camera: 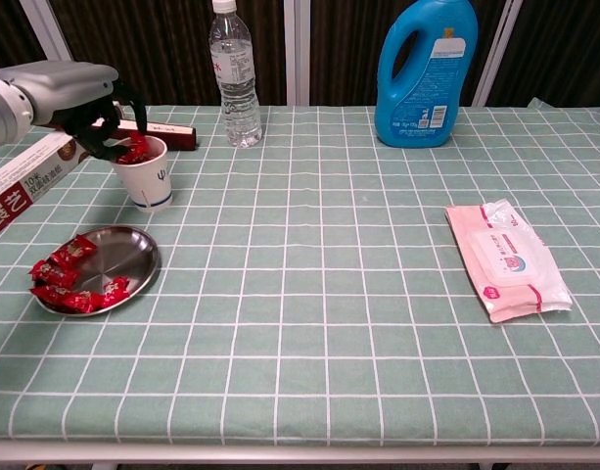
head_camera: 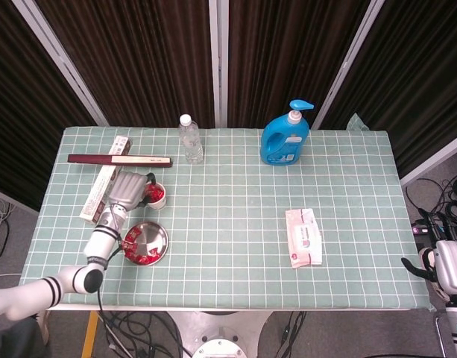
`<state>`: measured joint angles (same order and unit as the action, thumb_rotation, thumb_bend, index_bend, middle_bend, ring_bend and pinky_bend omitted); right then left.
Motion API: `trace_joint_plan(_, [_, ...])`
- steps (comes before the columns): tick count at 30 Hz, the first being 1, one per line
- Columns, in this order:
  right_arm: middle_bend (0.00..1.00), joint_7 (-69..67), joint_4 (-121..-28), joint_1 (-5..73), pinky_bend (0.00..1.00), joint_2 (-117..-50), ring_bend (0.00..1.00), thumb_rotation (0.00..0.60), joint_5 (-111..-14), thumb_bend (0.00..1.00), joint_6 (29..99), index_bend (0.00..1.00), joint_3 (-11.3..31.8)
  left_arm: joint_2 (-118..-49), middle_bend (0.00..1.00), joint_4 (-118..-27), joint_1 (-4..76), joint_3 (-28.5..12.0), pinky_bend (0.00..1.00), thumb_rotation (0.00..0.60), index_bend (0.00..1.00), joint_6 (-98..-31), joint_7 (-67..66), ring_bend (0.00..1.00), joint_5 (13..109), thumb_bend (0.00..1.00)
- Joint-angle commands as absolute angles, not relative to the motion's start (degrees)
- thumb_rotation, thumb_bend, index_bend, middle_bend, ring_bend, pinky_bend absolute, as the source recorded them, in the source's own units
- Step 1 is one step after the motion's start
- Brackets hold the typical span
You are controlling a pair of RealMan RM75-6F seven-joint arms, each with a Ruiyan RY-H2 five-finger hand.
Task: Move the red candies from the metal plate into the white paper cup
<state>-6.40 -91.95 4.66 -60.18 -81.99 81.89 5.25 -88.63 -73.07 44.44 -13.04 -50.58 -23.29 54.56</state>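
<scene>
The white paper cup [camera: 148,181] stands at the left of the table with red candies [camera: 136,151] showing in its mouth. My left hand [camera: 76,96] hangs over the cup's left rim, its dark fingers curled down around a red candy at the cup's mouth. In the head view the left hand [head_camera: 127,188] sits just left of the cup [head_camera: 158,198]. The metal plate [camera: 133,257] lies nearer the front edge and holds several red candies [camera: 67,282] on its left half. My right hand [head_camera: 446,270] hangs off the table at the lower right, its fingers unclear.
A long box [camera: 30,181] and a dark red stick [camera: 172,131] lie behind the cup. A water bottle [camera: 235,78] and a blue detergent bottle [camera: 427,69] stand at the back. A pink wipes pack [camera: 510,259] lies at the right.
</scene>
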Motion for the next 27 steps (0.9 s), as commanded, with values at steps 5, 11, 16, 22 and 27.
trace_joint_plan(5, [0.24,-6.38,-92.09,4.69,0.44,-60.16,0.05,0.600,-82.28,0.08,82.11,0.02,5.28,-85.90,0.88,-77.68,41.50,-12.38,1.00,0.600,0.37,-55.38,-20.74,0.93,56.62,0.37])
trace_joint_plan(11, [0.24,-6.39,-91.98,5.01,0.44,-60.14,0.05,0.600,-82.57,0.08,81.75,0.02,5.25,-81.50,0.88,-82.84,34.78,-9.40,1.00,0.600,0.37,-64.49,-13.95,0.93,64.62,0.35])
trace_joint_plan(16, [0.24,-6.63,-91.84,5.15,0.44,-60.26,0.05,0.600,-82.98,0.08,81.87,0.02,5.25,-77.95,0.88,-84.62,30.33,-4.73,1.00,0.600,0.43,-67.03,-12.09,0.93,69.00,0.35])
trace_joint_plan(22, [0.24,-6.55,-91.89,5.34,0.44,-60.33,0.05,0.600,-83.56,0.08,81.80,0.02,5.04,-77.71,0.88,-84.87,27.63,-1.19,1.00,0.600,0.47,-64.94,-13.21,0.93,68.28,0.34])
trace_joint_plan(27, [0.24,-6.53,-91.90,5.34,0.44,-60.33,0.05,0.600,-83.79,0.08,81.93,0.02,4.94,-79.50,0.88,-83.48,28.08,-0.46,1.00,0.600,0.47,-60.33,-15.67,0.93,65.41,0.33])
